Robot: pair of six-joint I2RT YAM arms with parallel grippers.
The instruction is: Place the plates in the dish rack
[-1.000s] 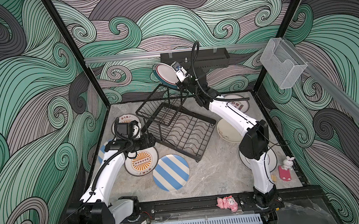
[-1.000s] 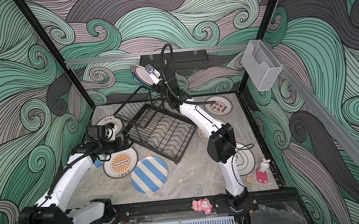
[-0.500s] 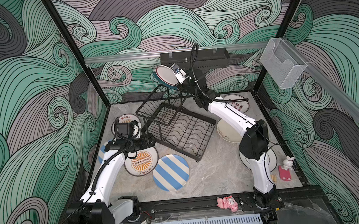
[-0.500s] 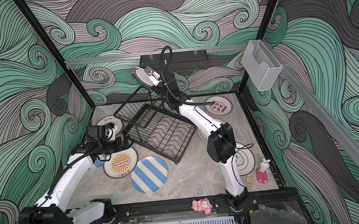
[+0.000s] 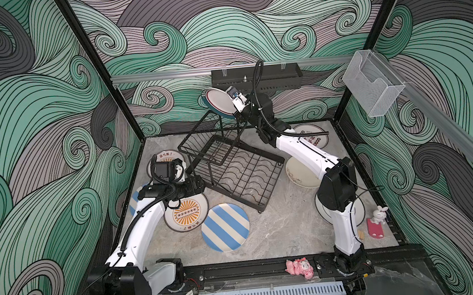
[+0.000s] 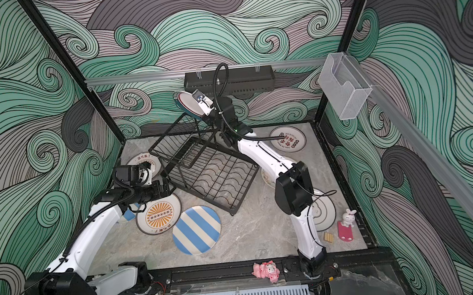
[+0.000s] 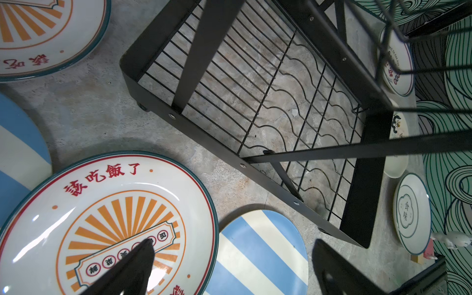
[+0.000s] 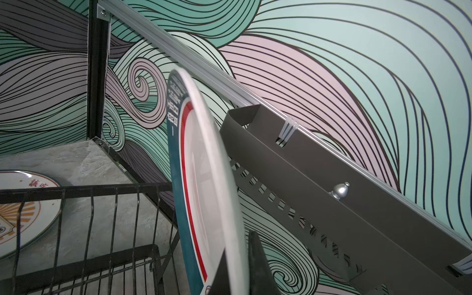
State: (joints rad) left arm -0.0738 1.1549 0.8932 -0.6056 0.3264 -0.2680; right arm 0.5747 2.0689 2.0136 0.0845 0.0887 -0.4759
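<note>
Teal-rimmed plate (image 5: pixel 218 104) is barely moved, kept pinched by right gripper (image 5: pixel 234 110) over far end of dish rack (image 5: pixel 241 174), not yet slotted; left gripper (image 7: pixel 231 252) is held spread, empty.

A black perforated tray (image 5: pixel 256 78) hangs on the back wall at 12 o'clock, a clear plastic box (image 5: pixel 373 87) at 2 o'clock. On the marble worktop (image 5: pixel 281 229) at 4 o'clock stands a white rabbit figurine (image 5: pixel 379 215), a tan block (image 6: pixel 328 237) beside it. A pink plush toy (image 5: pixel 299 267) lies at 5 o'clock.
</note>
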